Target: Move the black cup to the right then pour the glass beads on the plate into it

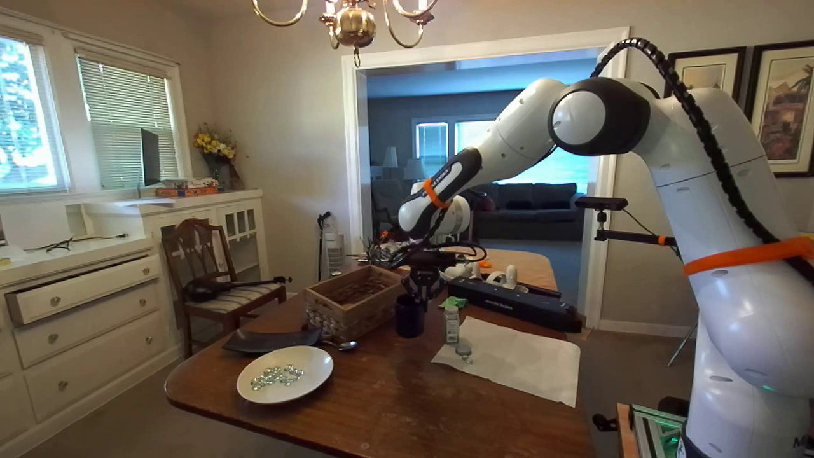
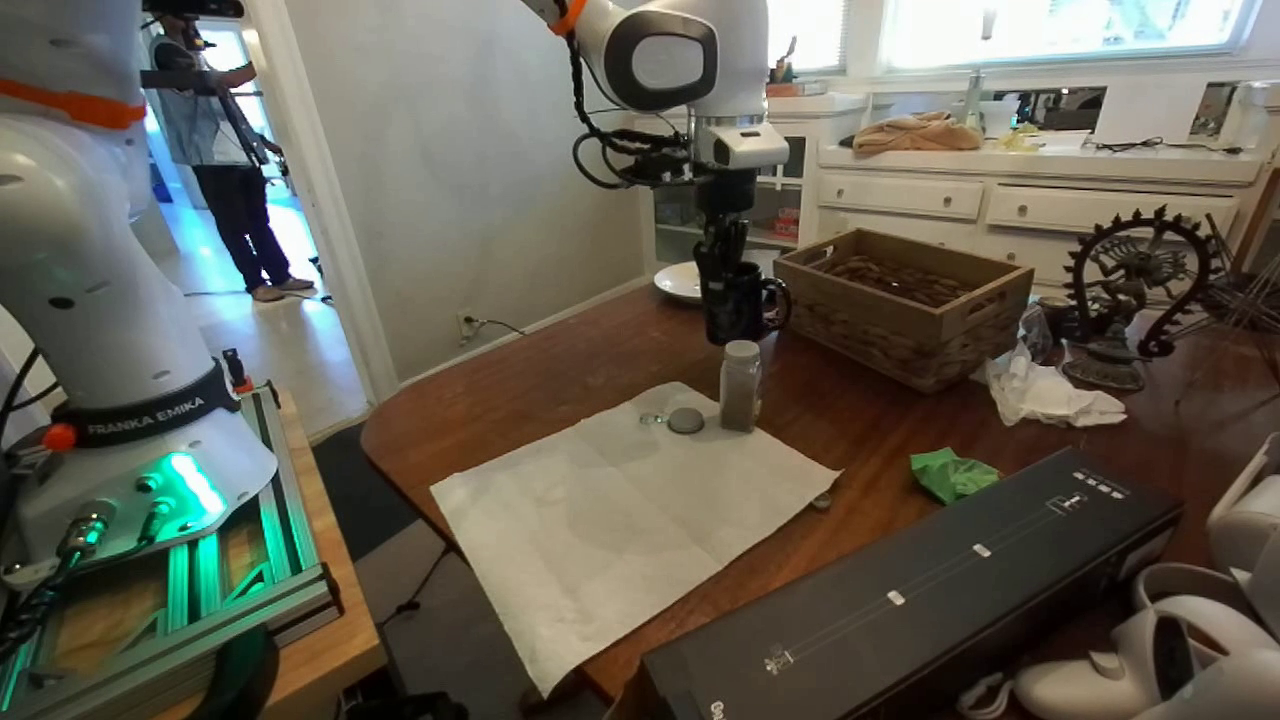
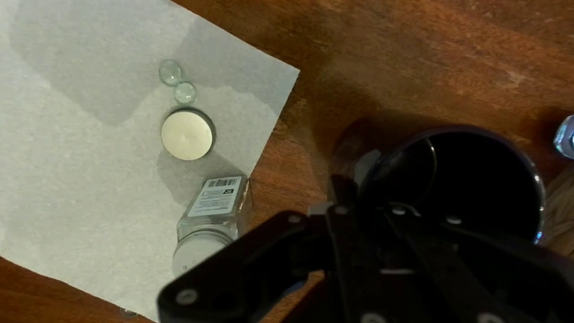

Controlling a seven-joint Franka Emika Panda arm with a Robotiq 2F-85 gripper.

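Hand (image 2: 722, 265) pinched onto black cup (image 2: 738, 312) at its rim; low sideways swing could topple the nearby jar (image 2: 740, 395).

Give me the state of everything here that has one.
Gripper: shut on cup
Cup: upright, inside too dark to tell
Plate: face up, holding beads
Bottle: standing, capped
Lid: lying on paper
Paper: spread out
Basket: upright, open-topped
Top drawer: partly open
Base light: lit green
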